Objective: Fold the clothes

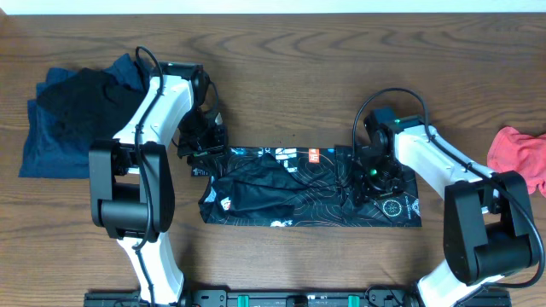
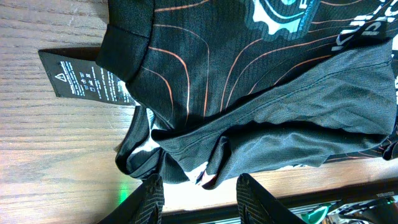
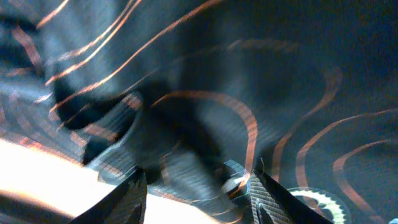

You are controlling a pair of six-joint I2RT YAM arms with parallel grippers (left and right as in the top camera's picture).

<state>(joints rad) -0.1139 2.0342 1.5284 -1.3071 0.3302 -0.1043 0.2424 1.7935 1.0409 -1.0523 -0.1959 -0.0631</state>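
The shirt (image 1: 290, 196) lies as a long black band toward 6 o'clock on the table (image 1: 290, 77), its long sides running 9 to 3, with orange lines and white print facing up. My left gripper (image 1: 203, 141) sits at its 10 o'clock corner and my right gripper (image 1: 375, 181) is over its 3 o'clock end. The table is dark brown wood with a strong grain, a pale strip (image 1: 341, 5) runs along its 12 o'clock edge, and a black rail (image 1: 281, 298) runs along 6 o'clock. From above, both sets of fingers are lost against the dark cloth. My left wrist view shows the left gripper (image 2: 202, 193) released, its fingers apart with a bunched hem of the shirt (image 2: 249, 124) just ahead of the tips. It also shows a black label (image 2: 81, 79) with white print lying flat on the wood at 10 o'clock. My right wrist view is blurred. The right gripper (image 3: 199, 199) has its fingers spread, loose rather than clenched, and a fold of the shirt (image 3: 280, 74) rises between them. Only the overhead view takes in a heap of blue and black clothes (image 1: 60, 119) at 9 o'clock and a pink cloth (image 1: 522, 158) at 3 o'clock, both well apart from the shirt. My left arm crosses the heap's near edge and my right arm hides part of the shirt's end.
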